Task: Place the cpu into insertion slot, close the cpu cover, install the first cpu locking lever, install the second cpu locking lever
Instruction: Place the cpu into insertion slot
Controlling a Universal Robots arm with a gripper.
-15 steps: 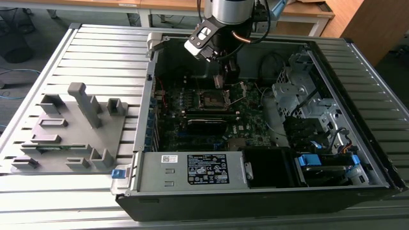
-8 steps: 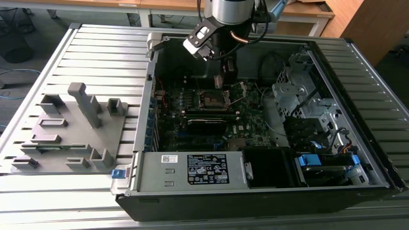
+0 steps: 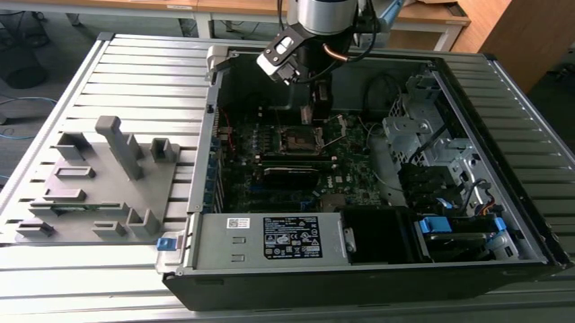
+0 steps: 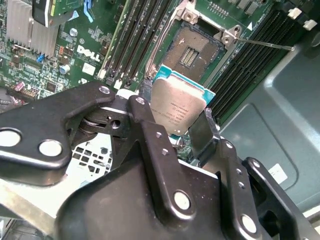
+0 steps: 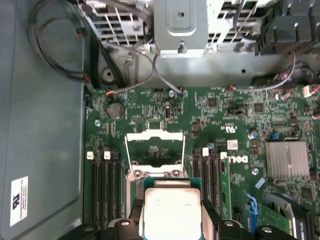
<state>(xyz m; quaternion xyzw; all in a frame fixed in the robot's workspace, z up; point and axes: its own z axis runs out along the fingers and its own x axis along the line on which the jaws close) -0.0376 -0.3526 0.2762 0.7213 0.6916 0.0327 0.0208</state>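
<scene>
Cpu [image 4: 176,107] in gripper [image 4: 175,122], near uncovered insertion slot [image 4: 192,50], cpu cover [image 5: 154,135] open.

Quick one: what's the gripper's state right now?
gripper: shut on the cpu, which is not yet in the insertion slot.

Your arm [image 3: 322,15] hangs down from the exterior view's top edge, gripper [image 4: 172,120] pointing down, its two black fingers [image 4: 149,132] pinched on opposite edges of the cpu [image 4: 176,102].
</scene>
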